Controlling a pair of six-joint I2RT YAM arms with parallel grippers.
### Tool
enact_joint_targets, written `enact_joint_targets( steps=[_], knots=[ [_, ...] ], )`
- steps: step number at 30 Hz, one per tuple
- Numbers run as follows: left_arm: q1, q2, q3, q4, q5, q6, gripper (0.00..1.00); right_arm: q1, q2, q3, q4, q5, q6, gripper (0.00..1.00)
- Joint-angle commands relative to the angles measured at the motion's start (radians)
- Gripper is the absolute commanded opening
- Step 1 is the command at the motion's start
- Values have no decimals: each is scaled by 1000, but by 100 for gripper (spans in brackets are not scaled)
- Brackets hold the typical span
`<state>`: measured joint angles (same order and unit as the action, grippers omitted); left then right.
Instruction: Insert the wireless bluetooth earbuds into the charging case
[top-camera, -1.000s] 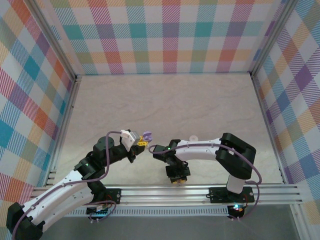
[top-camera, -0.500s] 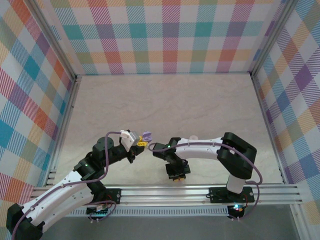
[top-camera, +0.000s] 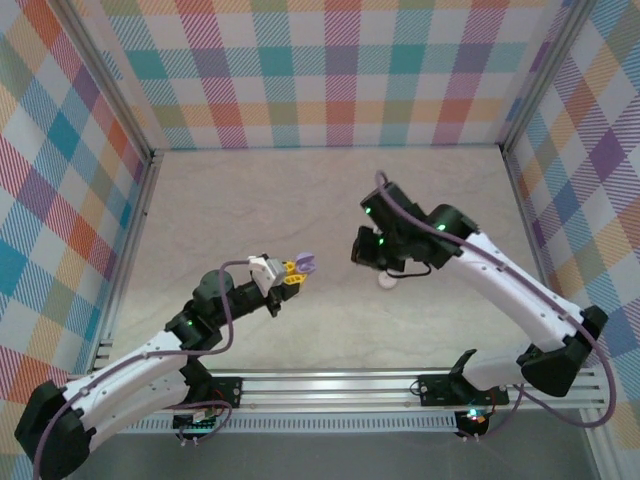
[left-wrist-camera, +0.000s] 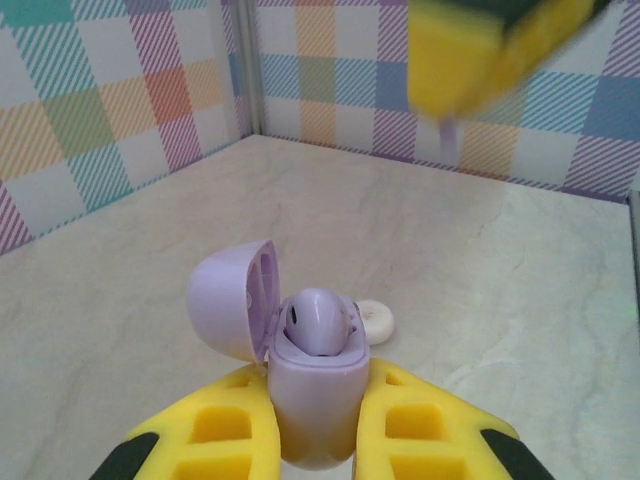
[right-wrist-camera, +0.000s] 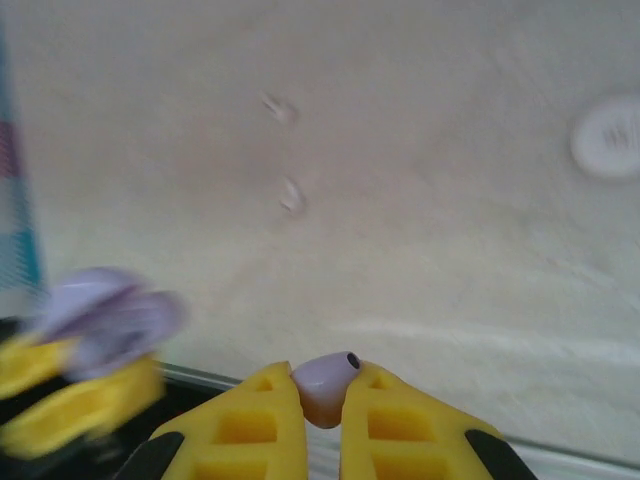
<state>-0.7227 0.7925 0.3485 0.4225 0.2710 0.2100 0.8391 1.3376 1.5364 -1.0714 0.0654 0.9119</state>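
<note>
My left gripper (left-wrist-camera: 316, 378) is shut on the pale purple charging case (left-wrist-camera: 312, 400) and holds it upright. Its lid (left-wrist-camera: 228, 310) is swung open to the left, and one purple earbud (left-wrist-camera: 318, 320) sits in the case. In the top view the left gripper (top-camera: 289, 271) holds the case (top-camera: 305, 265) left of centre, above the table. My right gripper (right-wrist-camera: 325, 376) is shut on a second purple earbud (right-wrist-camera: 324, 384). It hangs in the air to the right of the case (top-camera: 363, 252) and appears blurred at the top of the left wrist view (left-wrist-camera: 478, 48). Two white earbuds (right-wrist-camera: 291, 194) lie on the table.
A small white round disc (top-camera: 388, 281) lies on the pale tabletop well to the right of the case (left-wrist-camera: 372, 319). Checked walls enclose the table on three sides. A metal rail (top-camera: 330, 385) runs along the near edge.
The right arm has swung up from the near edge to the middle right, its gripper closing on the purple earbud. The left gripper with the case has shifted slightly right.
</note>
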Motion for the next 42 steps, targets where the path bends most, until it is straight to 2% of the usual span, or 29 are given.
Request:
enact_joint_targets(
  steps=[1, 6, 10, 15, 21, 36, 42],
  knots=[
    [-15, 85, 66, 192, 0, 66, 0, 3, 15, 87, -32, 60, -24, 6],
    [-43, 210, 117, 315, -80, 118, 0, 3, 6, 74, 57, 62, 17, 6],
    [-61, 287, 179, 340, -125, 104, 0, 2, -2, 35, 147, 93, 45, 6],
    [-87, 326, 222, 331, -158, 92, 0, -10, 34, 55, 184, 126, 48, 7],
    [-107, 363, 213, 397, -206, 72, 0, -25, 54, 35, 287, 119, 85, 7],
    [-135, 512, 234, 596, -367, 87, 0, -35, 91, 66, 285, 140, 120, 7],
    [-137, 539, 252, 613, -356, 92, 0, -43, 117, 71, 289, 151, 115, 7]
  ],
)
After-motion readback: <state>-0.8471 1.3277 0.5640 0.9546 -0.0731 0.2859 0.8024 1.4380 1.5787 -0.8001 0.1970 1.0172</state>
